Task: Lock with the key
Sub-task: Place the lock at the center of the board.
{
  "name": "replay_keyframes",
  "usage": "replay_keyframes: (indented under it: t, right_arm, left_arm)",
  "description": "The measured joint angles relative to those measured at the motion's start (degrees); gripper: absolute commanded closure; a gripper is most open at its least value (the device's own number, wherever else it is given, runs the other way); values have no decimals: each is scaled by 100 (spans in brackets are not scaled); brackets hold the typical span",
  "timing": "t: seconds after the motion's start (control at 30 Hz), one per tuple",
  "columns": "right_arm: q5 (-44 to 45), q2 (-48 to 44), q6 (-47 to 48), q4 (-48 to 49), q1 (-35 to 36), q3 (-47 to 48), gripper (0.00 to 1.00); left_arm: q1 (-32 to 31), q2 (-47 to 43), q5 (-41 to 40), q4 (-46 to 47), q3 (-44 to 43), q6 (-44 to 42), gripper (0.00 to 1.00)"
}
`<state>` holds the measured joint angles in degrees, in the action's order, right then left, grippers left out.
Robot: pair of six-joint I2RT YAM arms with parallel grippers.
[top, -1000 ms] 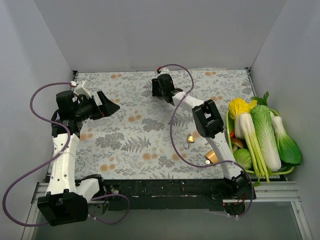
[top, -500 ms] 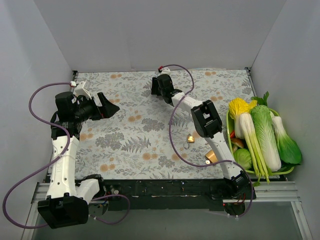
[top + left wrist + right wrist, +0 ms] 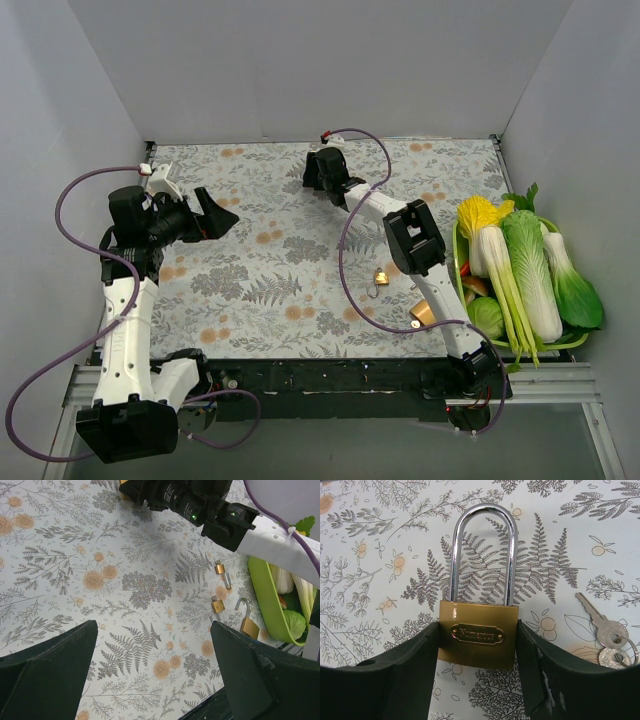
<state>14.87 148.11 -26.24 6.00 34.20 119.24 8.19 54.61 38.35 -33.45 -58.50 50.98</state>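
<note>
In the right wrist view my right gripper is shut on the brass body of a padlock with a long steel shackle that is closed and points away from me. The lock rests on the patterned table. The small silver key, on a ring with a second key, lies just right of the right finger. In the top view this gripper is at the far middle of the table. My left gripper is open and empty above the left side; its jaws stand wide apart over bare cloth.
Smaller brass padlocks lie near the right arm; three show in the left wrist view, one with its shackle open. A green basket of vegetables stands at the right edge.
My left arm has stayed almost still, with its gripper still open. My right gripper has stayed at the far middle of the table.
</note>
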Motion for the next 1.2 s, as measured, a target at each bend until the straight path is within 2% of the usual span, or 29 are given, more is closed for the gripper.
replay_keyframes:
  t: [0.03,0.13,0.17,0.37,0.6,0.77,0.97,1.1,1.2]
  right_arm:
    - [0,-2,-2,-7,0,0,48]
    - [0,-20,-26,-52,0,-2,35]
    - [0,-33,-44,-92,0,-2,28]
    - [-26,-142,-107,-317,0,-11,12]
    - [-221,-468,76,-282,28,-33,6]
    - [-588,-1497,791,17,70,-686,5]
    - [-1700,-3604,2052,98,-57,-1899,4]
    - [-2352,-4682,2824,-815,-354,-2002,4]
    - [-2557,-5394,3519,-1954,-542,-2181,4]
  left_arm:
    - [0,-9,0,0,0,-15,2]
    - [0,-17,2,0,0,-44,2]
    - [0,-17,2,0,0,-68,2]
    - [0,7,44,-46,-52,-310,2]
    - [0,199,166,-168,-452,-595,2]
    - [0,330,278,-225,-723,-597,2]
    - [0,649,409,-245,-955,-542,2]
    - [0,667,542,-162,-951,-494,2]
    - [0,645,660,-2,-933,-472,2]
